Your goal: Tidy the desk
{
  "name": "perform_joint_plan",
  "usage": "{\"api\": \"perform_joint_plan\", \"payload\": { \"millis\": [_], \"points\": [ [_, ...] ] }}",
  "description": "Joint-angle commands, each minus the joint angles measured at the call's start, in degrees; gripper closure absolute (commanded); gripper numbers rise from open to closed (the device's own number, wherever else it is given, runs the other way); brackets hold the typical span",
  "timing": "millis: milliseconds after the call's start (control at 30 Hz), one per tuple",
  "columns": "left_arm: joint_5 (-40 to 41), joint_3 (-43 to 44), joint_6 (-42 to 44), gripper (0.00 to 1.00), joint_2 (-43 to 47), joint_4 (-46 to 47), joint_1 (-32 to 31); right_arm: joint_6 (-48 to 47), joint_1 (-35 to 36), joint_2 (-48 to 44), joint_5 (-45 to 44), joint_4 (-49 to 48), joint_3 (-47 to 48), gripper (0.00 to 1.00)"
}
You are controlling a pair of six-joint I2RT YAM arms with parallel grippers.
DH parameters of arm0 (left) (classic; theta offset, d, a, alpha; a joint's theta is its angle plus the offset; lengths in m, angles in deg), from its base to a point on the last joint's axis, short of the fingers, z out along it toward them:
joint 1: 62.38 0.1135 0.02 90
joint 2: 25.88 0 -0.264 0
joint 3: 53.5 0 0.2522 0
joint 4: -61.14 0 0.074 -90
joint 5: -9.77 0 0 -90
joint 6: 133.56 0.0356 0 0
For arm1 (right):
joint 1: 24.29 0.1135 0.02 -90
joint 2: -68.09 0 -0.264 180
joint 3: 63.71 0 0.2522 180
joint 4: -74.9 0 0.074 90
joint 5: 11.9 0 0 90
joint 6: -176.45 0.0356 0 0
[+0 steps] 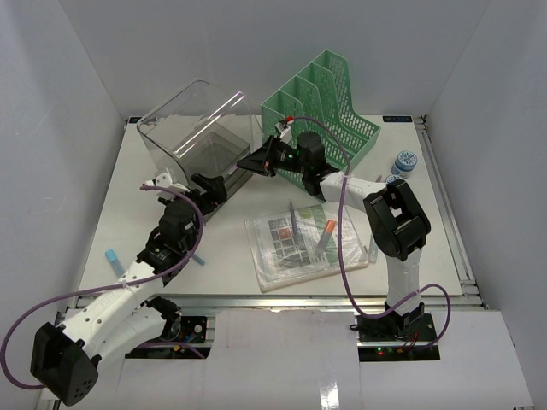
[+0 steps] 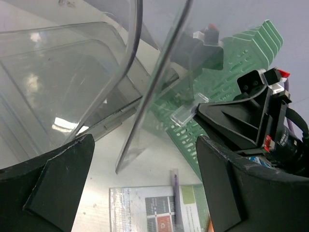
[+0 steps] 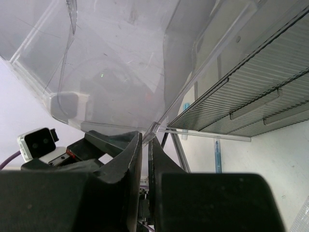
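Observation:
The white desk (image 1: 231, 256) carries a clear plastic bin (image 1: 201, 128), tipped up at the back left. My right gripper (image 1: 256, 162) is shut on a thin edge of the bin; in the right wrist view its jaws (image 3: 145, 140) pinch that clear rim, with the bin's wall (image 3: 120, 63) above. My left gripper (image 1: 209, 188) is open and empty just below the bin's lower edge. In the left wrist view its fingers (image 2: 58, 179) stand wide apart, with the bin (image 2: 63, 72) ahead and the right gripper (image 2: 251, 111) at the right.
A green mesh file organizer (image 1: 329, 111) stands behind the right gripper. A plastic sleeve with paper (image 1: 303, 243) lies mid-desk with a purple pen (image 1: 293, 220) and an orange marker (image 1: 325, 235) on it. Blue pens (image 1: 112, 258) lie at left, blue-capped bottles (image 1: 403, 162) at right.

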Motion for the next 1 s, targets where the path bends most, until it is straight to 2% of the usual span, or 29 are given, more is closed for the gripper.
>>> {"api": "perform_joint_plan", "payload": {
  "millis": [0,133,400,633,767,867,967],
  "points": [
    [-8.0,0.8,0.8,0.05,-2.8,4.8,2.8,-0.9,-1.6,-3.5,-0.3,-4.4,-0.8,0.92],
    [-11.0,1.8,1.0,0.08,-4.8,7.0,3.2,-0.9,-1.6,-3.3,-0.3,-4.5,-1.0,0.92],
    [-14.3,1.7,0.7,0.20,-2.6,8.4,3.8,-0.6,-1.6,-2.7,0.0,-4.8,-0.8,0.92],
    [-17.0,1.7,-2.0,0.42,-0.9,8.5,5.7,-0.8,-1.6,-3.0,0.0,-5.0,-1.3,0.92],
    [-18.1,1.7,-3.2,0.50,-0.5,8.5,6.4,-1.0,-1.6,-3.1,0.0,-5.0,-1.5,0.92],
    [-18.4,1.7,-3.5,0.59,-0.1,8.4,6.7,-1.0,-1.6,-3.2,0.1,-5.5,-1.9,0.88],
    [-18.6,1.8,-3.7,0.70,0.0,8.2,6.9,-1.0,-1.6,-3.5,0.2,-6.4,-2.6,0.70]
  ]
}}
